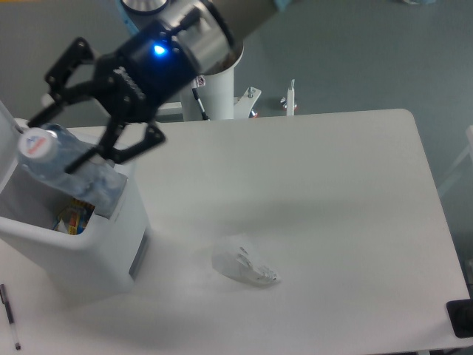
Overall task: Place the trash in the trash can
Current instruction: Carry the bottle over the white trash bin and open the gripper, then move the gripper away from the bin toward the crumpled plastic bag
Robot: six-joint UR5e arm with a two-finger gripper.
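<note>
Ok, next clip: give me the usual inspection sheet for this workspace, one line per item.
Surface: white table, bare across the right half.
Job's things: clear bottle held over the open trash can; crumpled wrapper lying on the table; colourful item already inside the can.
Clutter: black pen at the front left edge; dark object at the front right corner.
Grippers: claw shut on the bottle.
Cables: thin black one running down the arm pedestal.
Surroundings: white arm pedestal behind the table, grey floor.
</note>
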